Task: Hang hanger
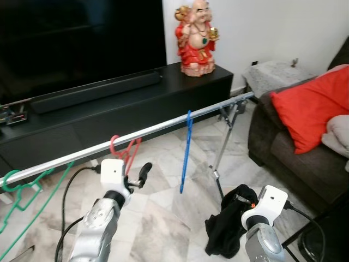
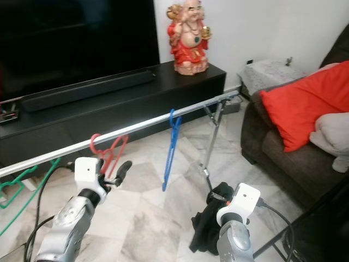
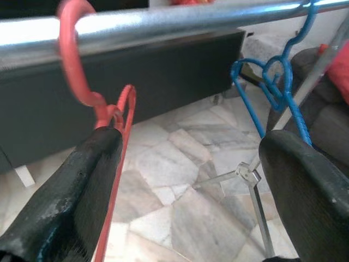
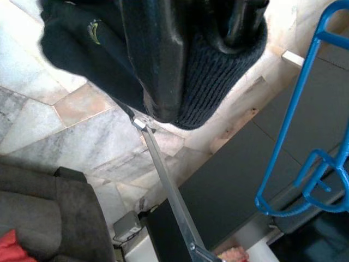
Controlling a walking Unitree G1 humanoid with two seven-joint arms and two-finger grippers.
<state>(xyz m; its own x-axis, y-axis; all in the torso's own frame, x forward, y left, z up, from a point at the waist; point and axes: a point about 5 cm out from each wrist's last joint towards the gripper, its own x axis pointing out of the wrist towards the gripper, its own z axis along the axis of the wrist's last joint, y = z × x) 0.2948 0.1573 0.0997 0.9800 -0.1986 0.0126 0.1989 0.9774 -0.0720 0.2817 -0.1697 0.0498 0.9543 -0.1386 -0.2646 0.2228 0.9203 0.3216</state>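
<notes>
A silver rail (image 1: pixel 158 126) runs from low left to upper right. Three hangers hang on it: green (image 1: pixel 16 191) at the left, red (image 1: pixel 126 148) in the middle, blue (image 1: pixel 186 153) further right. My left gripper (image 3: pixel 191 207) is open just below the rail. One of its fingers (image 3: pixel 71 202) sits against the neck of the red hanger (image 3: pixel 112 117), whose hook is over the rail (image 3: pixel 180 24). The blue hanger (image 3: pixel 272 82) hangs well to the right of this gripper. My right gripper (image 1: pixel 240 199) is low at the right, shut on a black garment (image 1: pixel 226 226); the knit cloth (image 4: pixel 218 71) bunches around its fingers.
A black TV console (image 1: pixel 136 103) with a soundbar and a red figurine (image 1: pixel 196 38) stands behind the rail. The rack's metal leg (image 1: pixel 221 158) comes down between the blue hanger and the dark sofa (image 1: pixel 283 153), which holds a red cushion (image 1: pixel 313 103). Black cables trail over the marble floor at the left.
</notes>
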